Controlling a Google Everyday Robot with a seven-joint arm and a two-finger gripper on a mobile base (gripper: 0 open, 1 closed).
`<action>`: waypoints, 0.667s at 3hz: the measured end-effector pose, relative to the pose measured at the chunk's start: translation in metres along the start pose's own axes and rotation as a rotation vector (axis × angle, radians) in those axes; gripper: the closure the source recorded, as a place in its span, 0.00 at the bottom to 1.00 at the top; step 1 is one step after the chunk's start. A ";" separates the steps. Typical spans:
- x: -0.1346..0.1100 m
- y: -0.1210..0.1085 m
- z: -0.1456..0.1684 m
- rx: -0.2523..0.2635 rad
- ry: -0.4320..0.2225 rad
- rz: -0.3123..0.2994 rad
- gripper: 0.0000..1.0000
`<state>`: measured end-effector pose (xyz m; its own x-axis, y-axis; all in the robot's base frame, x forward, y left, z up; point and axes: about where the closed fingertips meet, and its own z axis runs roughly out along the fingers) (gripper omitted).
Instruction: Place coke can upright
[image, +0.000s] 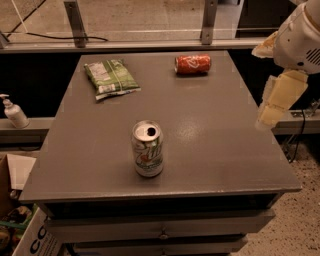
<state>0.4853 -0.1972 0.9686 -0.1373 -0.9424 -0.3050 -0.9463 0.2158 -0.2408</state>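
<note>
The coke can (193, 64) is red-orange with white script. It lies on its side at the far right of the grey table (210, 135), its silver top towards the left. My gripper (278, 100) hangs off the table's right edge, level with the middle of the table. It is well away from the coke can, to the can's right and nearer to me, and it holds nothing that I can see.
A white and green soda can (147, 148) stands upright at the front centre of the table. A green snack bag (111, 78) lies at the far left. A soap dispenser (14, 112) stands on a ledge to the left. Cardboard boxes (20, 220) sit at the lower left.
</note>
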 end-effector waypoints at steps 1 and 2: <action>-0.011 -0.022 0.016 -0.013 -0.049 -0.027 0.00; -0.035 -0.071 0.044 -0.012 -0.088 -0.093 0.00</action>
<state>0.5696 -0.1684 0.9559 -0.0233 -0.9319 -0.3620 -0.9574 0.1251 -0.2604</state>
